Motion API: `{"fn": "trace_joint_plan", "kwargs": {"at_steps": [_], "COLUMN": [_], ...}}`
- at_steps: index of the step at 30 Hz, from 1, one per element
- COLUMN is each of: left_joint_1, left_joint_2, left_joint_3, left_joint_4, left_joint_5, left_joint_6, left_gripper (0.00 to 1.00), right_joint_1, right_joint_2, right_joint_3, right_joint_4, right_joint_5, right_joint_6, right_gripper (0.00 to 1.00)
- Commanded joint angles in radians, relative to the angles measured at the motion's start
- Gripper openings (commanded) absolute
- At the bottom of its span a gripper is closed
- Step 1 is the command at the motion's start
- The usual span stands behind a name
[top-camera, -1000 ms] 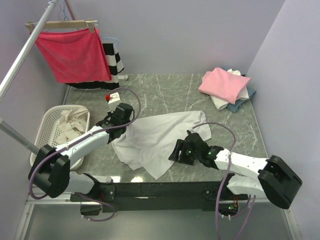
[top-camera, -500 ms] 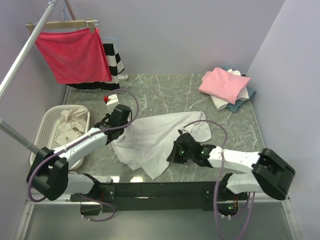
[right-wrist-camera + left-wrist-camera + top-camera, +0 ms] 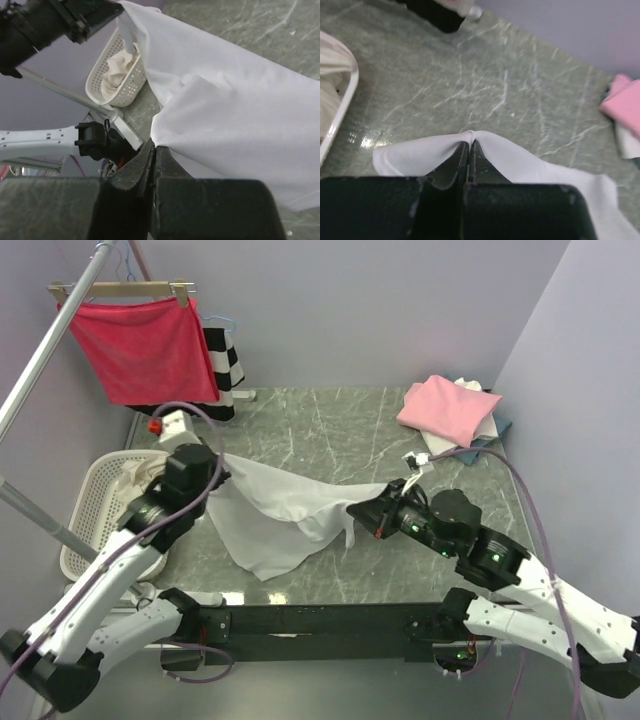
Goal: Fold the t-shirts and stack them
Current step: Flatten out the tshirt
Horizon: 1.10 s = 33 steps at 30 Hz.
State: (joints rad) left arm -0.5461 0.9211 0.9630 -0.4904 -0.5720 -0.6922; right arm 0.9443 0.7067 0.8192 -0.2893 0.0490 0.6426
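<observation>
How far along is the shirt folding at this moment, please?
Done: a folded pile, pink shirt on top, sits at the far right corner. In hand: the left gripper and right gripper pinch the white shirt, stretched between them. Left: folding and stacking it, plus the cloth waiting in the basket.

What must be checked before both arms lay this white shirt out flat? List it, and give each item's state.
1. Left gripper pinching the white t-shirt: ok, jaws closed on a cloth fold.
2. Right gripper pinching it: ok, cloth edge between closed jaws.
3. Shirt taut between the grippers: not ok, it sags and creases, with its lower part lying on the table.
4. Which corners are held: cannot tell.
5. Shirt apart from the folded stack: ok.
</observation>
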Motion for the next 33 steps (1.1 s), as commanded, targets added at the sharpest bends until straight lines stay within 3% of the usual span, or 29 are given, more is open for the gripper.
{"fn": "trace_joint_plan", "kwargs": {"at_steps": [1,10,13,17,21,28,31,32,33], "left_joint_1": [0.005,0.005,0.006,0.005,0.005,0.006,0.005,0.005,0.006], "left_joint_2": [-0.112,-0.225,-0.248,-0.249,-0.223,-0.099,-0.006,0.045,0.073], "left_joint_3": [0.147,0.442,0.516,0.585,0.543,0.359,0.266,0.251,0.243], "left_joint_4": [-0.171,-0.376,-0.398,-0.427,-0.396,-0.249,-0.156,-0.120,-0.076], "left_joint_5": [0.024,0.167,0.216,0.244,0.258,0.196,0.175,0.160,0.144], "left_joint_6": [0.016,0.080,0.085,0.086,0.076,0.043,0.033,0.033,0.031], "left_gripper": [0.01,0.01,0.01,0.01,0.01,0.01,0.01,0.01,0.01], "right_joint_1": [0.030,0.037,0.036,0.036,0.037,0.025,-0.080,-0.135,-0.291], "right_joint_2": [-0.093,-0.206,-0.231,-0.240,-0.222,-0.018,0.087,0.115,0.179], "right_joint_3": [0.096,0.256,0.334,0.408,0.408,0.350,0.295,0.284,0.265], "right_joint_4": [-0.115,-0.157,-0.180,-0.226,-0.220,-0.174,-0.090,-0.071,-0.053], "right_joint_5": [0.011,-0.195,-0.183,-0.057,0.168,0.598,0.605,0.541,0.396], "right_joint_6": [-0.092,-0.213,-0.241,-0.283,-0.323,-0.366,-0.373,-0.365,-0.356], "right_gripper": [0.00,0.00,0.00,0.00,0.00,0.00,0.00,0.00,0.00]}}
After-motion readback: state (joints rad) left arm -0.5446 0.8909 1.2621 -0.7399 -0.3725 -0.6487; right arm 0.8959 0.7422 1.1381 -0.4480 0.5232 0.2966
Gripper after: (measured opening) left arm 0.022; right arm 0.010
